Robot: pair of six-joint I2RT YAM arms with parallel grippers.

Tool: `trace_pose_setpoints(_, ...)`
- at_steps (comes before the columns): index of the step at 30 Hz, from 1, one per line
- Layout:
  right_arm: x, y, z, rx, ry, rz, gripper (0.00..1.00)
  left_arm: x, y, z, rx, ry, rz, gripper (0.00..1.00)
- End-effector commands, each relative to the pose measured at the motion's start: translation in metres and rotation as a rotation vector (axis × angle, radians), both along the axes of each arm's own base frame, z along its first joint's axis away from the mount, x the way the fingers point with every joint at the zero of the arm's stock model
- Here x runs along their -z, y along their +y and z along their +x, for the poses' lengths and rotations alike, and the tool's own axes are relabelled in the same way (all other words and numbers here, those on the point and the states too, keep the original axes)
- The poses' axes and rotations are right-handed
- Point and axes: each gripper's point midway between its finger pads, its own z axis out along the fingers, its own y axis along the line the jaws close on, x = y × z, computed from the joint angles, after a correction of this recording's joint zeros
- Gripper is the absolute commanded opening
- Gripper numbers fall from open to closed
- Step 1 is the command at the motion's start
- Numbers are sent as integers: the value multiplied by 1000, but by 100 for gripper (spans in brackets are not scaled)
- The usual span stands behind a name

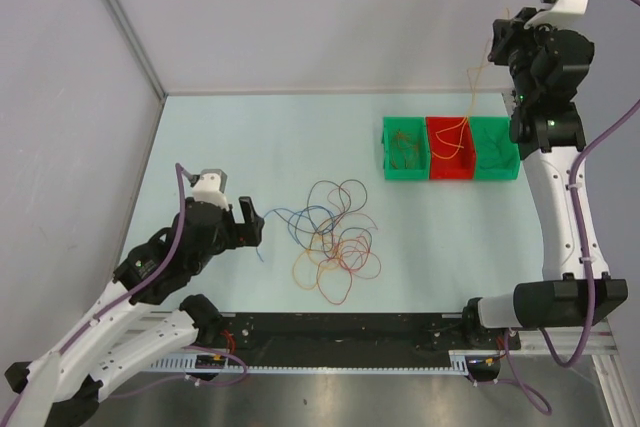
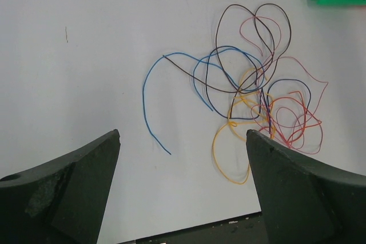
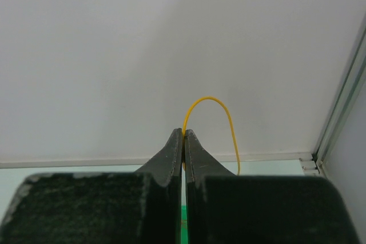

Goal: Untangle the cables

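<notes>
I'm keeping my right arm reared up high at the far right, right gripper (image 1: 498,39) pinched tight on an orange cable (image 3: 220,104). My wrist camera is catching only its loop; the overhead is showing it trailing down to the red bin (image 1: 450,173). My left gripper (image 2: 183,141) is hovering well above the table, jaws wide, gripping nothing. The tangled cables (image 2: 257,90) are lying mid-table just beyond it, and bare table (image 1: 230,137) is stretching away to their left.
</notes>
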Motion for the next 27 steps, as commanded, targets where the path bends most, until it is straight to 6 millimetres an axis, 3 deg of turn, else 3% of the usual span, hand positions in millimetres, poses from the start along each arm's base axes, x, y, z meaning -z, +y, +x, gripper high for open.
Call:
trace_pose_setpoints(1,-10,-6,3,-54,-64,38,0,-8,3,5,-18,-30,0,96)
trace_pose_setpoints(3,5,-11,8,-61,-37,51,0,-7,3,5,-20,-24,6,96)
trace_pose_setpoints(4,1,-12,9,-64,-62,51,0,-6,3,6,-23,-23,7,96)
trace_pose_setpoints(8,21,-15,22,-90,-29,55,0,-4,4,7,-29,-15,14,96)
trace_pose_setpoints(13,31,-16,33,-124,-13,77,0,-3,4,9,-33,-9,19,95)
trace_pose_setpoints(19,40,-7,37,-181,7,95,0,-2,5,10,-39,-6,18,95)
trace_pose_setpoints(27,77,-10,35,-159,85,111,0,-4,5,9,-34,-13,11,95)
